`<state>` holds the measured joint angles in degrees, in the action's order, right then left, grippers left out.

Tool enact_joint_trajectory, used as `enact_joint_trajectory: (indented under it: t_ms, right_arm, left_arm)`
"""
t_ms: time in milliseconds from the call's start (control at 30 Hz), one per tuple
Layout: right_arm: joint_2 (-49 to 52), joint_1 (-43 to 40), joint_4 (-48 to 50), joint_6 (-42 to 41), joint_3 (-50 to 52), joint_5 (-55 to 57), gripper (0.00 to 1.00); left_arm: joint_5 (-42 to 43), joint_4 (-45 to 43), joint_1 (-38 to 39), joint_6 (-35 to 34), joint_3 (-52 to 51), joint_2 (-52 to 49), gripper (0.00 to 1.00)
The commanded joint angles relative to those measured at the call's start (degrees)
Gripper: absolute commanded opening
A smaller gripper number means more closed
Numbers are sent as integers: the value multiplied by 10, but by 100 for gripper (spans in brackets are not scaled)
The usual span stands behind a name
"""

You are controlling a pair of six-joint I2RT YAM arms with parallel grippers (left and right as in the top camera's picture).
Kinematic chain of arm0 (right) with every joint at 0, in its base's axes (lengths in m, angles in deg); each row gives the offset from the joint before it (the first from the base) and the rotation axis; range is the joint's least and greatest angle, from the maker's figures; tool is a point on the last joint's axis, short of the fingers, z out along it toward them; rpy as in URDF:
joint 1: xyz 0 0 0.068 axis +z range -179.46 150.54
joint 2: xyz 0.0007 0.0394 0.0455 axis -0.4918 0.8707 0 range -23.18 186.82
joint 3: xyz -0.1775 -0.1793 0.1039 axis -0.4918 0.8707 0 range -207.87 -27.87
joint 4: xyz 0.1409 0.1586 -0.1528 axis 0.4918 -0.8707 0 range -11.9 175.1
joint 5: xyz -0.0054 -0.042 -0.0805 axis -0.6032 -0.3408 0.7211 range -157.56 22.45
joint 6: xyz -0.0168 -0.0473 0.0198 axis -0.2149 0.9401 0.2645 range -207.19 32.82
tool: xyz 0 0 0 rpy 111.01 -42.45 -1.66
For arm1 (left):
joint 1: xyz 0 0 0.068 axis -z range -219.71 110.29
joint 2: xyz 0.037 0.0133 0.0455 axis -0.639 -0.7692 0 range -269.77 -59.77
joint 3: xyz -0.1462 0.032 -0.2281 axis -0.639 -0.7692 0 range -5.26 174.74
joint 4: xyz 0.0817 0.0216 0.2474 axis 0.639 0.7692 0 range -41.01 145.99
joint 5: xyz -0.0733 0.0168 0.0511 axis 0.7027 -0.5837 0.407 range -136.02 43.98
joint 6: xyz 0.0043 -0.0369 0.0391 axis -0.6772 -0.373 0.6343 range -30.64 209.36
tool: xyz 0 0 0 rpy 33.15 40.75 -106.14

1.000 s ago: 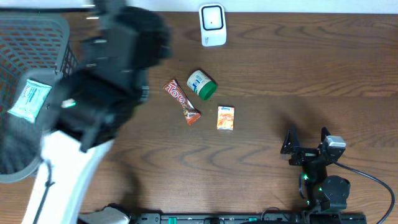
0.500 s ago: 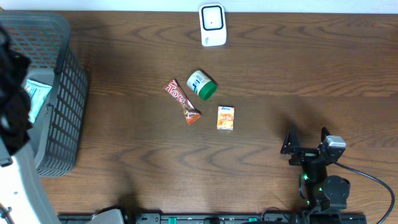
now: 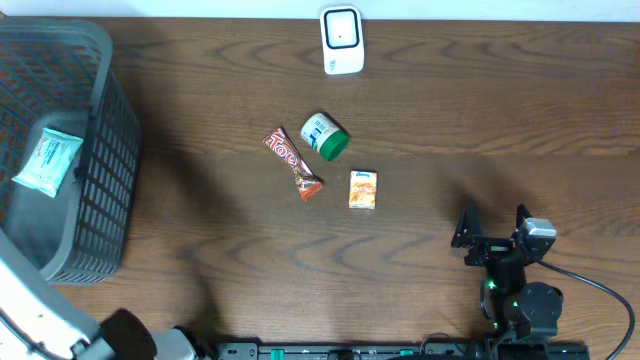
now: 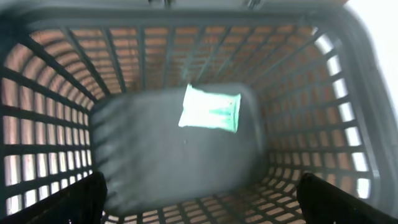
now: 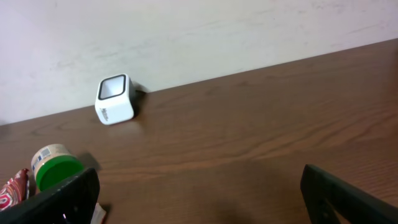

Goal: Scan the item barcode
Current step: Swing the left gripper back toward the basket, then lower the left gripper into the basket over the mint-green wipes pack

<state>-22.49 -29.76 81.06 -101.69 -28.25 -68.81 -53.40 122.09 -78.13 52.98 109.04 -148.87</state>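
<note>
Three items are lying loose near table ctr; neither hand is touching any of them. Candy bar, red wrapper, is lying diagonal, one end pointing far-left. Jar w/ green lid is lying on its side just beside the bar's far end, lid pointing near-right; you can't tell if they're touching. Small orange carton is lying flat just right of the bar's near end, a gap showing between them. Print on the jar and carton is too small to make out.

Scanner, white w/ dark window, is sitting at the table's far edge, well apart from the items, approx. in line behind the jar. In your right wrist view it's standing by the pale wall, window tilting upward.

Your right hand is sitting over the near-right part of the table, well apart from the items, fingers spread wide w/ nothing between them. A black cable is running from the hand toward the right edge.

Your left hand is also standing spread wide and empty, fingertips showing at the bottom corners of the left wrist view, which is blurring. That view is looking down into the grey basket at the table's left end. A pale green packet is lying flat on the basket floor.
</note>
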Motion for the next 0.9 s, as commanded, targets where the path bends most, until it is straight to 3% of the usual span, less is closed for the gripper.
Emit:
enact_joint_trajectory:
  t_ms: [0, 633, 867]
  right_arm:
    - [-3, 11, -2, -5, 1, 3, 99]
    - [-3, 11, -2, -5, 1, 3, 99]
    - [-3, 11, -2, -5, 1, 3, 99]
  left_arm:
    - [10, 4, -7, 11, -23, -32, 98]
    - [-26, -31, -8, 0, -42, -226, 98]
    - [-61, -30, -8, -67, -43, -277, 98]
